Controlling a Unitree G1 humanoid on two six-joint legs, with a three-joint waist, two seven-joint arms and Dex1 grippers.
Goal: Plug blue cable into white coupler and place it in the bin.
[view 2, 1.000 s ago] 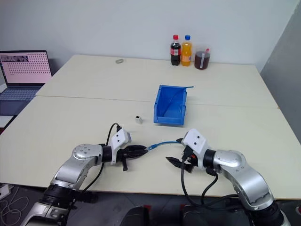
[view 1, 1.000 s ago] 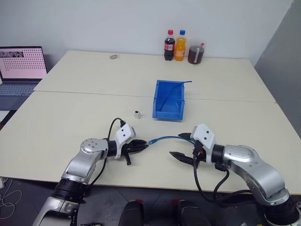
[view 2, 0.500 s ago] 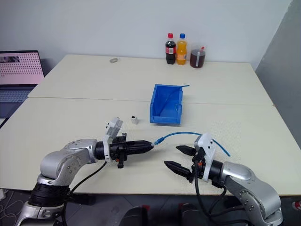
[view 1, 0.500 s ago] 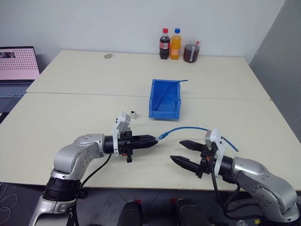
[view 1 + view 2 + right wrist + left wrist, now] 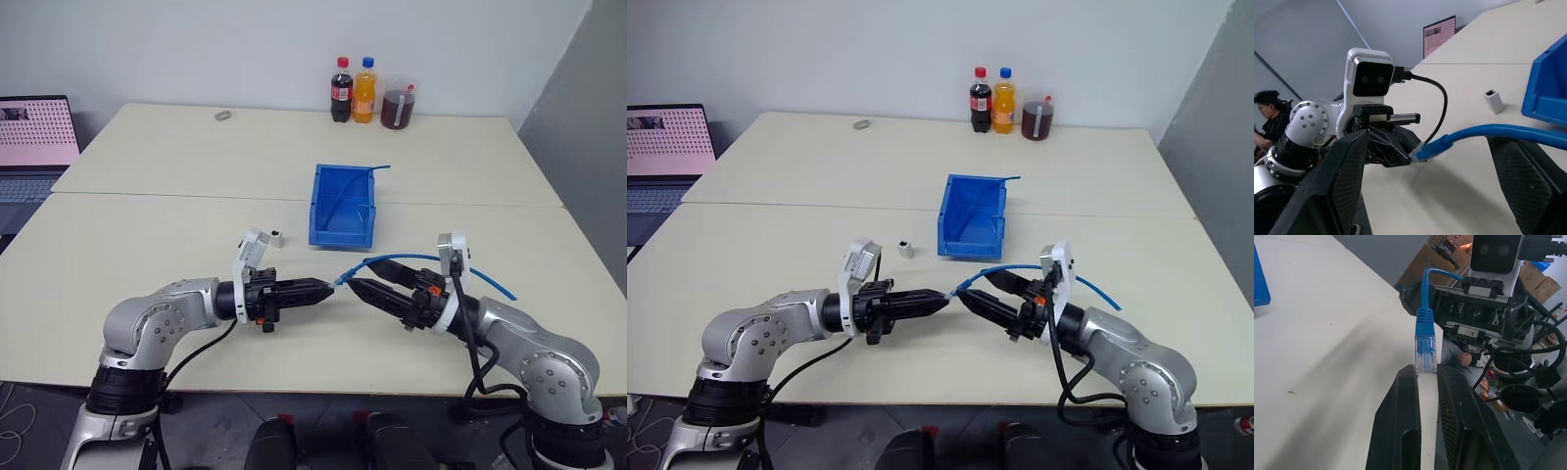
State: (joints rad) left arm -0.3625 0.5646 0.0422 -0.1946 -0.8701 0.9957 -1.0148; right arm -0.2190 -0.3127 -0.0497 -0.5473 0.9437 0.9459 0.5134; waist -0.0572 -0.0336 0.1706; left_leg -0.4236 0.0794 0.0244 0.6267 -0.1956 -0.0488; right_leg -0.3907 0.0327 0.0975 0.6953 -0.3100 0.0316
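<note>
Cream-coloured, the counter (image 5: 147,245) is made of 2 tops butted together along a seam. A laptop (image 5: 29,147) with a lit screen sits off its far left corner. Near the counter's middle, across the seam, stands the bin (image 5: 343,208), blue and open-topped, with a thin darker-blue wire (image 5: 367,168) sticking out over its far rim. At the far edge stand 3 drinks: a cola bottle (image 5: 341,90), an orange soda bottle (image 5: 366,90) and a cup of dark liquid (image 5: 397,108). A small grey roll of tape (image 5: 223,116) lies toward the far left.

Above the near edge, the left gripper (image 5: 318,290) has its fingers (image 5: 1400,431) pressed together on the clear plug at the end of the blue cable (image 5: 392,260), which arcs away to the right over the other arm and trails down toward the counter's right side. The right gripper (image 5: 367,279) faces it with fingers (image 5: 1342,171) spread apart, 1 to each side of the cable, gripping nothing.

The white coupler (image 5: 278,237) stands on the counter just left of the bin, apart from both grippers.
</note>
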